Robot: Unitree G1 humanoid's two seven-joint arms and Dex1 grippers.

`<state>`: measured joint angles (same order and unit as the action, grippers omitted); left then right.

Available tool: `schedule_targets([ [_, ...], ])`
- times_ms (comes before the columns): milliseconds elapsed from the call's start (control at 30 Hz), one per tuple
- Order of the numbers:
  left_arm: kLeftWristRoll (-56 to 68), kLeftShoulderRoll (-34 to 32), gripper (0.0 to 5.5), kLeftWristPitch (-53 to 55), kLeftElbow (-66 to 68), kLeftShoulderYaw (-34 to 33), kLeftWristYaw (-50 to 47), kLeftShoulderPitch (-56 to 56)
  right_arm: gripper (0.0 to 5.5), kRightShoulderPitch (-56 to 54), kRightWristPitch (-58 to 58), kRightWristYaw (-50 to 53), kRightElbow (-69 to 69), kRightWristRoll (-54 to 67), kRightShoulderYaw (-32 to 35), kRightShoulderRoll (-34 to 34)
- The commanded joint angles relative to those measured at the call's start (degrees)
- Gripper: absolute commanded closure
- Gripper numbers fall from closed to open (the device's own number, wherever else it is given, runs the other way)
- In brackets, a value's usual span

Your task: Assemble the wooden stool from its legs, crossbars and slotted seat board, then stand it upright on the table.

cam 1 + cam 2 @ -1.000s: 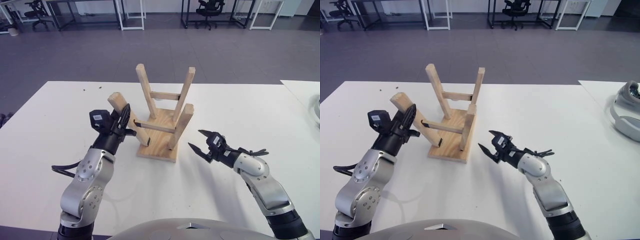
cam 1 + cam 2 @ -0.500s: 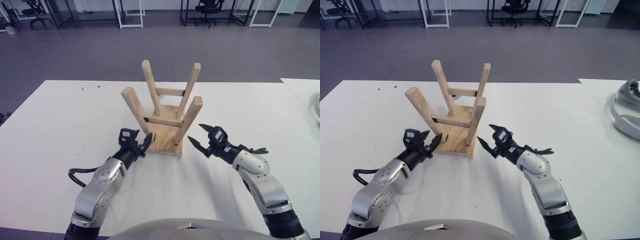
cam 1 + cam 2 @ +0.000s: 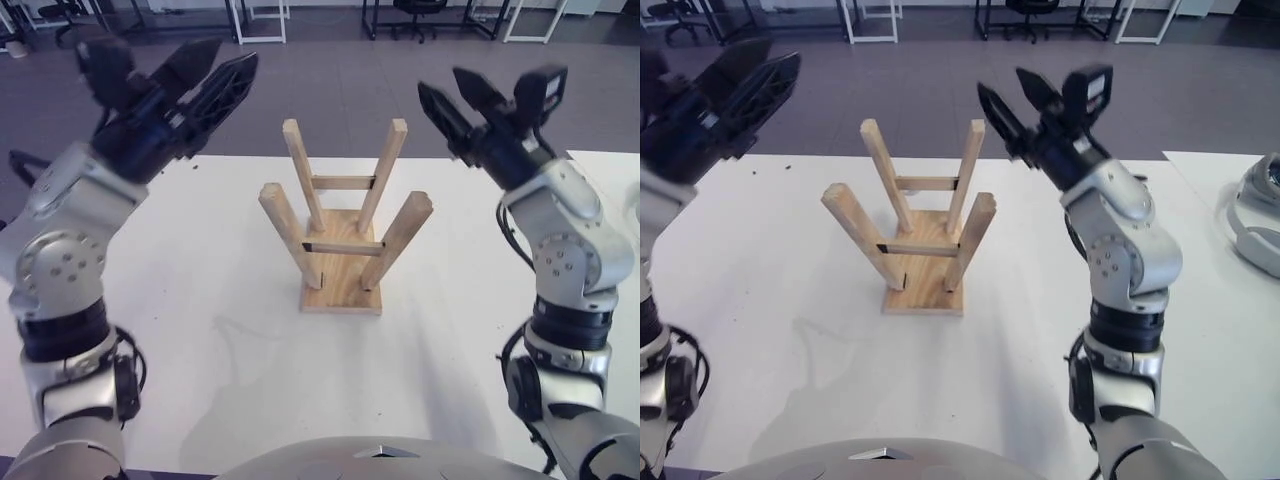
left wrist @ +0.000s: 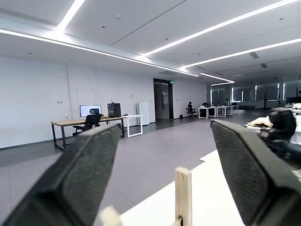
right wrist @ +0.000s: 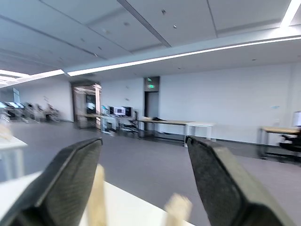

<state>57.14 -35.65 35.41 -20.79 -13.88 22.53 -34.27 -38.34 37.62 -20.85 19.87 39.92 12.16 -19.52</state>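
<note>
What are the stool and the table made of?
Stool: pale, unpainted wood, seemingly raw or only lightly finished; it has a matte yellowish tone with faint grain lines. Table: a smooth, even white top, probably laminate or painted board; the look alone cannot settle which.

A white object [image 3: 1248,240], perhaps a headset, is cut off at the table's [image 3: 760,300] right edge; close up, the stool legs [image 5: 98,197] blur.

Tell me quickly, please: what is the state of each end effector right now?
Left end effector: open, holding nothing.
Right end effector: open, holding nothing.
</note>
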Motion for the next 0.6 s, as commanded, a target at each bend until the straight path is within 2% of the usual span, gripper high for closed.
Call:
schedule_targets([
  [33, -7.23, 2.29, 1.98, 1.51, 3.45, 7.69, 0.96, 6.52, 2.17, 2.93, 11.88, 5.54, 3.48, 7.79, -0.22, 1.26],
  [100, -10.25, 5.36, 1.98, 2.27, 6.94, 13.89, 2.96, 14.24, 2.17, 13.01, 17.4, 6.65, 3.72, 5.68, -7.4, 0.66],
  [133, -14.68, 6.42, 1.98, 1.22, 10.47, 19.76, 4.76, 16.83, 2.17, 17.24, 18.63, 7.75, 3.2, 3.04, -10.78, -0.02],
  [200, -20.09, 7.6, 1.98, -0.92, 12.57, 27.94, 8.05, 18.92, 2.17, 18.66, 17.77, 8.73, 3.06, -1.03, -14.76, -1.12],
  [233, -20.39, 7.93, 1.98, -1.4, 12.26, 28.7, 8.57, 18.42, 2.17, 17.44, 17.05, 8.69, 3.13, -1.29, -14.87, -1.07],
  [367, -15.34, 5.97, 1.98, -1.93, 8.77, 19.81, 7.27, 14.17, 2.17, 11.56, 14.44, 7.46, 2.58, 0.2, -11.57, 0.26],
  [500, -5.67, 3.0, 1.98, -0.25, 9.15, 7.22, 7.16, 0.13, 2.17, -0.34, 10.79, 8.25, 1.04, 10.1, 0.47, 1.93],
  [600, -1.33, 0.83, 1.98, 2.13, 8.33, 3.04, 9.16, -8.22, 2.17, -8.69, 13.03, 9.94, -0.98, 18.28, 6.64, -0.5],
])
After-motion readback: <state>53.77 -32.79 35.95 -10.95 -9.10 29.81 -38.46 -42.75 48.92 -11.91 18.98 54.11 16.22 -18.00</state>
